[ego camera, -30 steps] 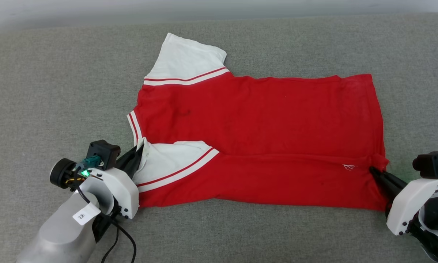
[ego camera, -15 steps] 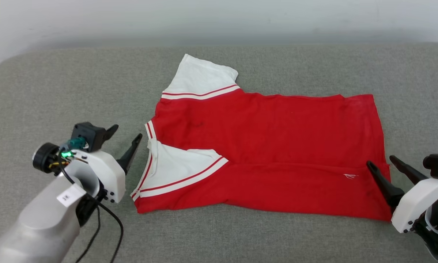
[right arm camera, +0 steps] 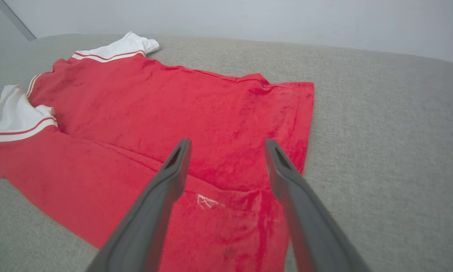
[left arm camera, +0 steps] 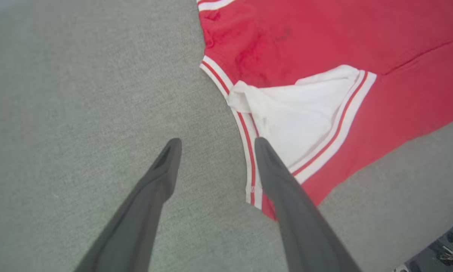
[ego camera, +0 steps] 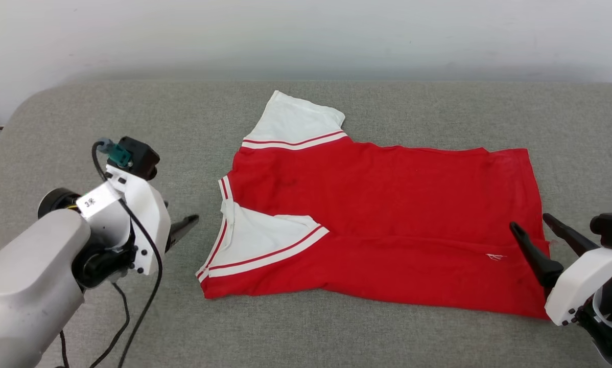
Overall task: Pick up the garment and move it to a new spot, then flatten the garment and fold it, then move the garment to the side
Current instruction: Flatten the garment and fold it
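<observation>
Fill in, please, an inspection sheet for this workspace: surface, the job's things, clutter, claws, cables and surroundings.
Surface: grey fabric cushion, smooth.
Job's things: shirt lies flat, its near long edge folded over; one white sleeve lies on the red, the other sticks out at the far side.
Clutter: nothing seen.
Claws: left claw open beside the collar end, holding nothing; right claw open at the hem corner, holding nothing.
Cables: black cable hangs from the left wrist, off the shirt.
Surroundings: pale wall behind the cushion.
</observation>
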Available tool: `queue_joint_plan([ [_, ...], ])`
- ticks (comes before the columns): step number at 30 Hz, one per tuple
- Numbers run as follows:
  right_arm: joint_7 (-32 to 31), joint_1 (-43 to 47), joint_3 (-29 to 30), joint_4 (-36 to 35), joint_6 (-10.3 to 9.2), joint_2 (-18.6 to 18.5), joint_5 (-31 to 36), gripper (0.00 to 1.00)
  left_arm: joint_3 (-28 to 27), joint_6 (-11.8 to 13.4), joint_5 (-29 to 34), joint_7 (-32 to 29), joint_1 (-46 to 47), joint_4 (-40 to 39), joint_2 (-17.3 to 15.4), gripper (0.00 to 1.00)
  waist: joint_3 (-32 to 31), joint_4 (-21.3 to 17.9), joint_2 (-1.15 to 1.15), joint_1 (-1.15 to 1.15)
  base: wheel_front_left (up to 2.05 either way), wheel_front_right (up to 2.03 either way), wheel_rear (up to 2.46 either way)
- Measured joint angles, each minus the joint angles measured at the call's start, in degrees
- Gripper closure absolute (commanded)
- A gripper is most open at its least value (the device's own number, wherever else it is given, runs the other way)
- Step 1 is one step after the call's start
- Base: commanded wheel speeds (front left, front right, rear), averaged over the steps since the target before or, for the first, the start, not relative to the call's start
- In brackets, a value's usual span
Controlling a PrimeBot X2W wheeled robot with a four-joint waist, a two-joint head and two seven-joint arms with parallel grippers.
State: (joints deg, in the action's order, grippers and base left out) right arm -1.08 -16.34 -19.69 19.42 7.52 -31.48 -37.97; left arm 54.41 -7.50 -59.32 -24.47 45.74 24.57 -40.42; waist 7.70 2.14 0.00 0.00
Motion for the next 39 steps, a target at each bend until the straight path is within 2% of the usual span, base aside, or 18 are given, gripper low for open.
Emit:
queue_joint_plan([
  [5, -1.0, 0.1, 0.4, -0.7, 0.0, 0.5, 0.7, 0.0, 2.2, 0.0, -4.4, -11.2, 1.7, -1.3, -0.3, 0.0, 0.0, -0.3, 0.0, 0.0, 0.0, 0.0, 0.0],
  [12, -1.9, 0.1, 0.5, -1.1, 0.0, 1.2, 0.7, 0.0, 4.6, 0.4, -6.5, -18.9, 2.3, 0.4, 1.2, 0.0, 0.6, -1.4, 0.0, 0.0, 0.0, 0.0, 0.0],
  [18, -2.0, -0.3, -0.1, -1.1, 0.0, 1.8, 0.8, 0.0, 6.9, 0.4, -5.3, -20.5, 2.0, 2.6, 2.9, 0.0, 1.6, -2.6, 0.0, 0.0, 0.0, 0.0, 0.0],
  [28, -1.9, -1.2, -1.2, -0.6, 0.0, 2.5, 0.7, 0.0, 9.5, 0.2, -4.4, -18.3, 0.2, 7.3, 5.1, 0.0, 3.1, -4.0, 0.0, -0.01, 0.0, 0.0, 0.0],
  [31, -1.9, -1.4, -1.1, -0.5, 0.0, 2.3, 0.7, 0.0, 10.0, 0.1, -4.4, -16.4, 0.2, 7.5, 5.3, 1.0, 2.9, -4.0, 0.0, 0.0, 0.0, 0.0, 0.0],
  [35, -2.0, -1.7, -0.7, -0.9, 0.0, 1.1, 1.0, 0.0, 10.8, 0.1, -4.5, -13.0, 0.0, 5.9, 5.0, 1.0, 2.2, -3.8, 0.0, 0.0, 0.0, 0.0, 0.0],
  [37, -2.6, -2.2, -0.6, -1.6, 0.0, 0.0, 1.6, 0.0, 11.9, 0.1, -3.9, -11.4, 0.0, 4.3, 3.9, 1.0, 1.7, -3.7, 0.0, 0.0, 0.0, 0.0, 0.0],
  [38, -3.1, -2.4, -0.3, -2.1, 0.0, -0.8, 1.9, 0.0, 12.0, 0.1, -3.8, -10.3, 0.0, 3.4, 3.3, 1.0, 1.4, -3.7, 0.0, 0.0, 0.0, 0.0, 0.0],
  [39, -6.6, -2.7, -0.2, -3.5, 0.0, -3.7, 2.1, 0.0, 12.3, 0.1, -3.8, -7.5, 0.0, 0.7, 1.4, 1.0, 0.6, -3.5, 0.0, 0.0, 0.0, 0.0, 0.0],
])
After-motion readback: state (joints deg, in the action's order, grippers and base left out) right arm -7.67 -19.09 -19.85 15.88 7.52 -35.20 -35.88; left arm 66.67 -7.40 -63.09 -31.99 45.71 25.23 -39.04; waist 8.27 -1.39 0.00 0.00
